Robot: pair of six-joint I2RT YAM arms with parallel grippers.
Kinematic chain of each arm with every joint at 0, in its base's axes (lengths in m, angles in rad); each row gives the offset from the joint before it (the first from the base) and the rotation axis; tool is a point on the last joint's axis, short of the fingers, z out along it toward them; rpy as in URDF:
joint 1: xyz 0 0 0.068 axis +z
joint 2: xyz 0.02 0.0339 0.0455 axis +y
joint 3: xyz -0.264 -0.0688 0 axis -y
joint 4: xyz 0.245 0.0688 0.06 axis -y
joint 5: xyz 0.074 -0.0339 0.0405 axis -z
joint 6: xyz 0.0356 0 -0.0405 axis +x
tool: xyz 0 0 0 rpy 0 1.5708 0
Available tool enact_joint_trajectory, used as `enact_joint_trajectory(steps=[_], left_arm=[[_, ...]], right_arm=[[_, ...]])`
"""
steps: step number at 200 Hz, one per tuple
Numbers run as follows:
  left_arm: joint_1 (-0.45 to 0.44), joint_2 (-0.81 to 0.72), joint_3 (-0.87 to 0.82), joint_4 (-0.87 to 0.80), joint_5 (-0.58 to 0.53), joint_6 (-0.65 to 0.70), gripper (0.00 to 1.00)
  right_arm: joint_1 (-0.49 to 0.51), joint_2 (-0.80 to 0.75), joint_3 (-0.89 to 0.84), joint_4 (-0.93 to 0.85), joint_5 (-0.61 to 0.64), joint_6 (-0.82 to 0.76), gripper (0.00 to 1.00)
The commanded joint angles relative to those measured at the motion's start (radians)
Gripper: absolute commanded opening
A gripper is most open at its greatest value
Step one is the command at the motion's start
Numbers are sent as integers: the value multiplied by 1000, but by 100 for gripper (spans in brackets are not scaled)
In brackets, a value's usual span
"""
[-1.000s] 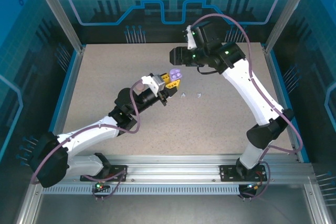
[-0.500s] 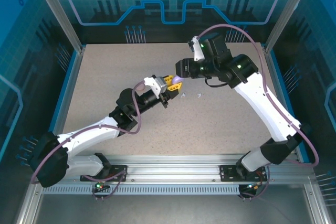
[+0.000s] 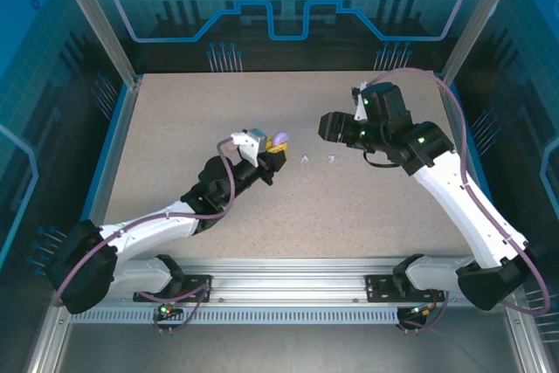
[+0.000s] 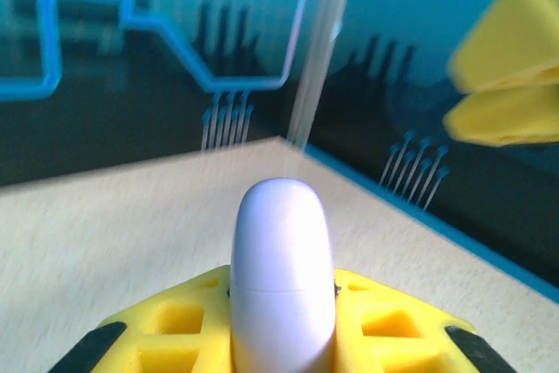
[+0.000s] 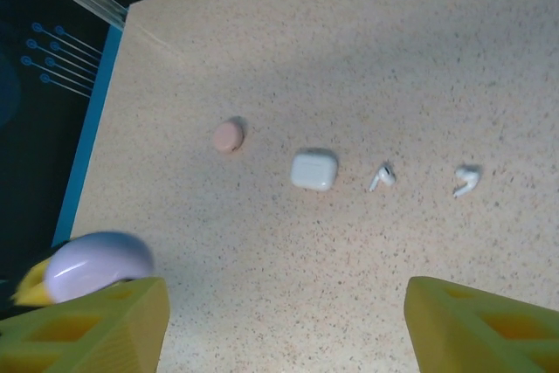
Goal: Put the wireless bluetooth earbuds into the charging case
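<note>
The left gripper is clamped on a closed lavender charging case, held over the table. Just beyond, two white earbuds lie loose on the table beside a white case. The right gripper hovers above them, jaws wide apart and empty.

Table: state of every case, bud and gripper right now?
left gripper: shut on purple case
purple case: lid shut, standing on end between the fingers
right gripper: open, empty
white case: shut, lying on table
pink case: shut, on table
white earbuds: two, loose on table, outside any case
</note>
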Motion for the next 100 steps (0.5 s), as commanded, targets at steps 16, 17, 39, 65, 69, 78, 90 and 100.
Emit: enact_joint_trajectory(steps=[16, 17, 39, 65, 69, 78, 90, 100], left_arm=[[109, -31, -104, -170, -112, -388, 0], [113, -31, -106, -175, -113, -396, 0], [219, -3, -137, -235, -26, -519, 0], [283, 89, -113, -275, 63, -536, 0], [289, 110, -108, -276, 75, -535, 0], [302, 156, -92, -285, 98, -532, 0], [320, 217, -76, -288, 122, -523, 0], [336, 259, -67, -292, 134, -520, 0]], right_arm=[[26, 15, -125, 109, 1, 71, 74], [28, 16, -128, 111, 1, 72, 75], [33, 52, -180, 145, -8, 79, 76], [41, 110, -211, 151, 5, 85, 76], [44, 118, -217, 151, 11, 86, 76], [49, 132, -226, 153, 21, 86, 76], [58, 154, -233, 154, 34, 83, 76], [64, 170, -235, 151, 48, 80, 76]])
